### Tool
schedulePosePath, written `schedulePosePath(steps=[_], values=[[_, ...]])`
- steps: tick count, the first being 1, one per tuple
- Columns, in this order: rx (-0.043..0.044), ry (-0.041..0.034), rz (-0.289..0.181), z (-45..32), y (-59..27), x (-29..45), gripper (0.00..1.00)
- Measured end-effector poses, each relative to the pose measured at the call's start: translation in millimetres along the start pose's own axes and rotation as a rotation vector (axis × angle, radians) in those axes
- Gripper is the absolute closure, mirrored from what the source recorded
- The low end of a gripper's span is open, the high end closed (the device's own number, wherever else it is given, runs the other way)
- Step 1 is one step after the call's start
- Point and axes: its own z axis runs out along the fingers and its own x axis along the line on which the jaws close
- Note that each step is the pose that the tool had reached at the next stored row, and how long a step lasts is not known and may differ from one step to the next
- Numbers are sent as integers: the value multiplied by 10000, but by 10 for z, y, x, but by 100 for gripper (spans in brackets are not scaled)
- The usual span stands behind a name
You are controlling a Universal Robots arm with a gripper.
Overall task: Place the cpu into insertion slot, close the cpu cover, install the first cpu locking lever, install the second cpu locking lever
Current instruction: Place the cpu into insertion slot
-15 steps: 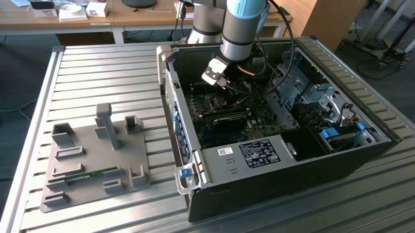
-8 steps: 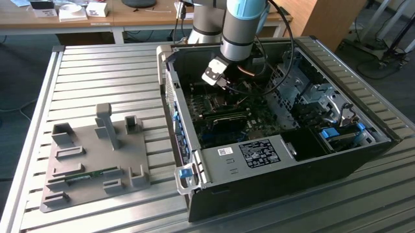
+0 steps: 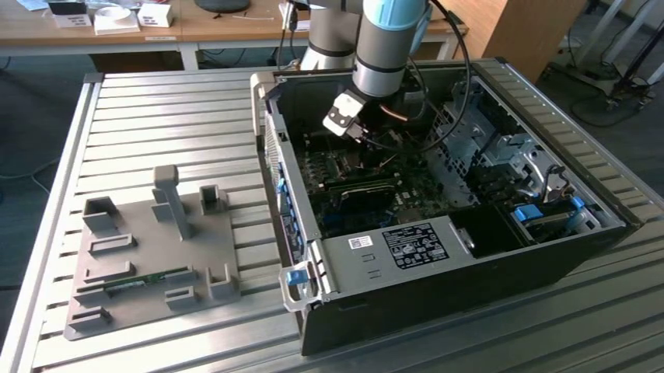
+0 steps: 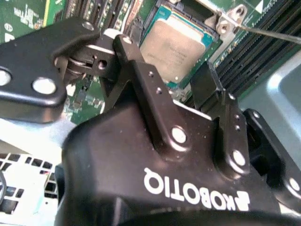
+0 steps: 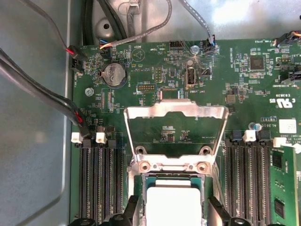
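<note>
I read cpu (image 4: 175, 46) seated in slot (image 5: 137, 184). Tool (image 5: 172, 209) spread wide astride it, gripping nothing. Cover (image 5: 175, 109) stands open at slot's edge. Left, I judge: closing it, both lockings.

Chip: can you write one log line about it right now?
chip: flat in slot | lid: open, not over chip | claw: open, one finger each side of chip

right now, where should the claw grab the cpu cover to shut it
Probably the free crossbar of the cpu cover, opposite the hinge by the cpu. Come over that edge: the cover is swung open and its window leaves the bar free.
</note>
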Motion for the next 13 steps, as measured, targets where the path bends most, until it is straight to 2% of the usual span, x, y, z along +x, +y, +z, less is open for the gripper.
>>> schedulePosePath(steps=[8,13], values=[[0,0,0,-150,3,4,33],[-2,3,0,-170,4,5,33]])
